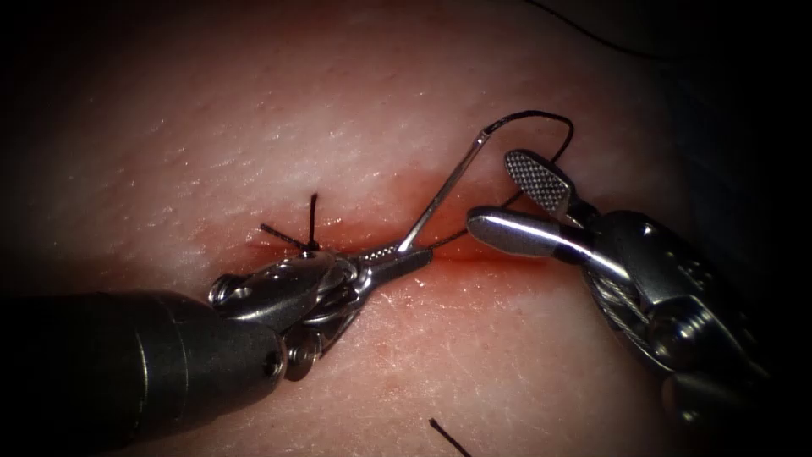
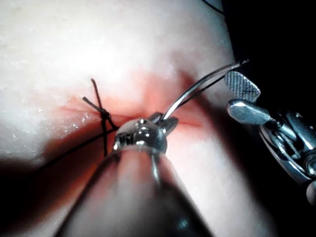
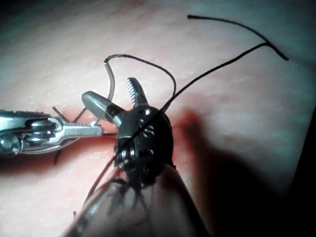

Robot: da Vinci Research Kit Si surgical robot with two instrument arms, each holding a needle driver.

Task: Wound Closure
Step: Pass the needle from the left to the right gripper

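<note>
In the left wrist view we saw the left tool (image 2: pixel 165 123) closed on the curved needle (image 2: pixel 197 89) near one end, right over the cut (image 2: pixel 185 121) in the tissue (image 2: pixel 123 44). The needle rose clear of the tissue toward the right tool (image 2: pixel 243 98), whose fingers (image 2: pixel 242 85) stood apart, holding nothing. Beside the left tool sat a knotted stitch (image 2: pixel 104 116) with short dark thread (image 2: pixel 97 94) ends across the reddened cut

Endoscope: above and in front, close on the cut (image 1: pixel 474 254) in the tissue (image 1: pixel 355 110). Wrist views: each looks down its own shaft, very near. All three share the cut.
</note>
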